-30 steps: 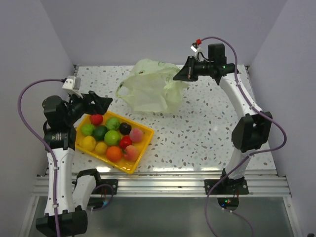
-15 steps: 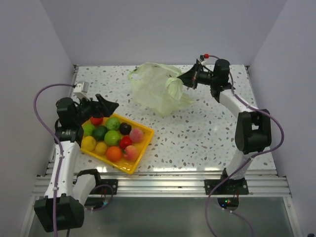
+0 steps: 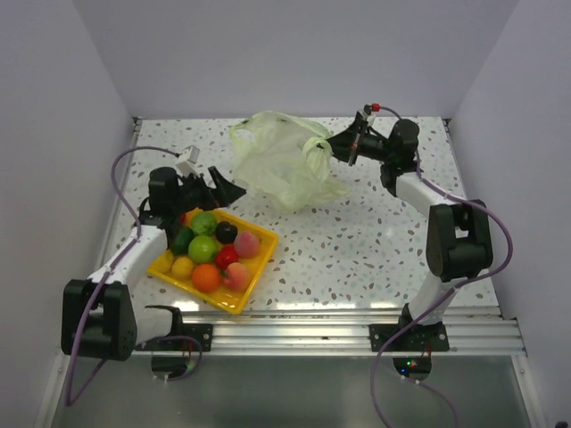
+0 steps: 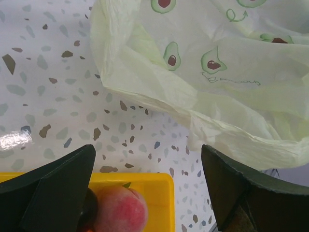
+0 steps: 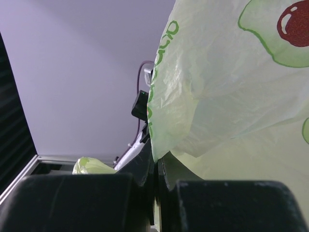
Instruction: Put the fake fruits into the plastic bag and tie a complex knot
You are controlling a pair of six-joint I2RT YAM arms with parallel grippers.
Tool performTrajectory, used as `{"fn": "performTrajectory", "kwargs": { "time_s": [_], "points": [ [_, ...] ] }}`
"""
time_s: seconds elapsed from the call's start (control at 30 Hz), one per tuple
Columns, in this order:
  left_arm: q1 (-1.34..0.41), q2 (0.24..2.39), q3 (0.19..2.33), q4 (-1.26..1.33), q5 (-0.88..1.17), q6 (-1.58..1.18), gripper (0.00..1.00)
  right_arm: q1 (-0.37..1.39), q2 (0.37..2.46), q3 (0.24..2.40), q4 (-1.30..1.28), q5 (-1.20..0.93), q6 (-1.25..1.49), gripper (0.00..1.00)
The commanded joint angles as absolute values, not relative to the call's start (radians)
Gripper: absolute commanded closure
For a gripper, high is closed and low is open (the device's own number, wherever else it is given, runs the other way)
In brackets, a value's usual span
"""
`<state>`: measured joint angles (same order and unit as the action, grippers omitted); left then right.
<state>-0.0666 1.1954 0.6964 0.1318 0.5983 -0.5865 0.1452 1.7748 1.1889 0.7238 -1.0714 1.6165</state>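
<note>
The pale green plastic bag with avocado prints hangs crumpled above the back middle of the table. My right gripper is shut on the bag's right edge, holding the film up between its pressed jaws. Several fake fruits in red, green, yellow, orange, pink and dark purple fill the yellow tray at the front left. My left gripper is open over the tray's far corner, just short of the bag's near edge; a pink-red fruit sits below it. No knot shows.
White walls close the table on three sides. An aluminium rail runs along the near edge between the arm bases. Speckled tabletop lies bare to the right of the tray.
My left gripper has swung right and down, from the tray's left end to its far corner. The right gripper has stayed almost in place, still holding the bag's edge.
</note>
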Motion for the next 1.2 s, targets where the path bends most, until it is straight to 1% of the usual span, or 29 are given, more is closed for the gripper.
{"fn": "performTrajectory", "kwargs": {
  "time_s": [0.0,0.07,0.13,0.17,0.2,0.27,0.3,0.37,0.4,0.43,0.47,0.53,0.57,0.6,0.63,0.7,0.77,0.8,0.87,1.1,1.17],
  "points": [
    [-0.118,1.278,0.71,0.267,0.546,-0.656,0.05,0.152,1.721,1.166,0.764,-1.101,1.603,1.0],
    [-0.13,1.357,0.724,0.301,0.557,-0.69,0.06,0.156,1.723,1.161,0.759,-1.106,1.588,1.0],
    [-0.14,1.426,0.741,0.345,0.569,-0.725,0.1,0.158,1.721,1.155,0.753,-1.109,1.576,1.0],
    [-0.147,1.443,0.761,0.36,0.575,-0.735,0.13,0.16,1.721,1.154,0.747,-1.114,1.566,1.0],
    [-0.152,1.459,0.771,0.377,0.58,-0.745,0.18,0.161,1.72,1.147,0.738,-1.115,1.557,1.0],
    [-0.158,1.488,0.799,0.414,0.589,-0.764,0.22,0.161,1.715,1.138,0.716,-1.129,1.528,1.0],
    [-0.16,1.493,0.807,0.423,0.594,-0.765,0.3,0.161,1.715,1.126,0.712,-1.135,1.519,1.0],
    [-0.161,1.494,0.818,0.426,0.598,-0.767,0.41,0.161,1.713,1.115,0.706,-1.149,1.499,1.0],
    [-0.161,1.49,0.816,0.429,0.6,-0.765,0.52,0.158,1.712,1.098,0.704,-1.155,1.493,1.0],
    [-0.161,1.476,0.805,0.436,0.601,-0.772,0.56,0.158,1.709,1.092,0.7,-1.157,1.48,1.0],
    [-0.161,1.471,0.799,0.445,0.604,-0.779,0.66,0.158,1.709,1.088,0.692,-1.157,1.473,1.0],
    [-0.161,1.46,0.784,0.466,0.615,-0.798,0.79,0.158,1.704,1.074,0.695,-1.155,1.465,1.0],
    [-0.161,1.456,0.775,0.468,0.612,-0.801,0.92,0.158,1.701,1.072,0.695,-1.155,1.463,1.0],
    [-0.16,1.451,0.775,0.462,0.611,-0.801,0.96,0.158,1.698,1.068,0.696,-1.155,1.463,1.0],
    [-0.16,1.45,0.775,0.457,0.606,-0.798,0.96,0.158,1.695,1.066,0.698,-1.155,1.466,1.0],
    [-0.161,1.453,0.776,0.436,0.601,-0.801,0.58,0.158,1.686,1.063,0.699,-1.151,1.465,1.0],
    [-0.161,1.453,0.775,0.414,0.582,-0.807,0.33,0.156,1.678,1.058,0.699,-1.146,1.466,1.0],
    [-0.161,1.453,0.775,0.379,0.569,-0.805,0.2,0.156,1.678,1.058,0.699,-1.146,1.465,1.0],
    [-0.161,1.459,0.778,0.348,0.536,-0.789,0.08,0.156,1.675,1.055,0.699,-1.141,1.463,1.0],
    [-0.161,1.494,0.784,0.235,0.424,-0.738,0.07,0.158,1.667,1.055,0.703,-1.141,1.466,1.0],
    [-0.163,1.509,0.793,0.245,0.431,-0.736,0.07,0.16,1.667,1.049,0.703,-1.141,1.466,1.0]
  ]
}}
